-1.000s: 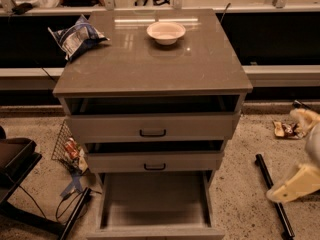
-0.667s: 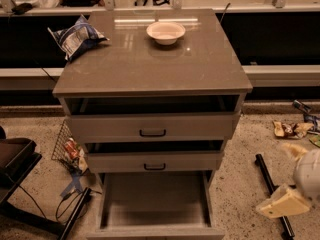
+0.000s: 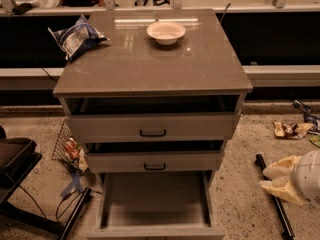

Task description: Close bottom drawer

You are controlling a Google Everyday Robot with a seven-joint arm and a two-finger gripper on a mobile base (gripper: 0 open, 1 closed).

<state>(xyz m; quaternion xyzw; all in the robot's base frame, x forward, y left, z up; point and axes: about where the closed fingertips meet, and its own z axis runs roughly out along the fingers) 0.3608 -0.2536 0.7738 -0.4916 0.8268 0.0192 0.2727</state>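
Observation:
The bottom drawer (image 3: 155,200) of the pale grey cabinet is pulled far out; its long grey tray lies open and empty, and its front (image 3: 155,232) reaches the lower edge of the view, handle out of sight. The middle drawer (image 3: 155,161) and the wider top drawer (image 3: 152,127) stand slightly out, each with a small black bar handle. My gripper (image 3: 271,180), cream-coloured on a white wrist, hangs low to the right of the cabinet, level with the bottom drawer and apart from it, pointing left.
A white bowl (image 3: 166,32) and a blue chip bag (image 3: 75,36) lie on the cabinet top. A black bar (image 3: 274,199) and wrappers (image 3: 290,129) lie on the floor at right. A wire basket (image 3: 67,146), cables and a black chair base (image 3: 20,184) are at left.
My gripper has come down and moved left, closer to the cabinet's right side. The drawers have not moved.

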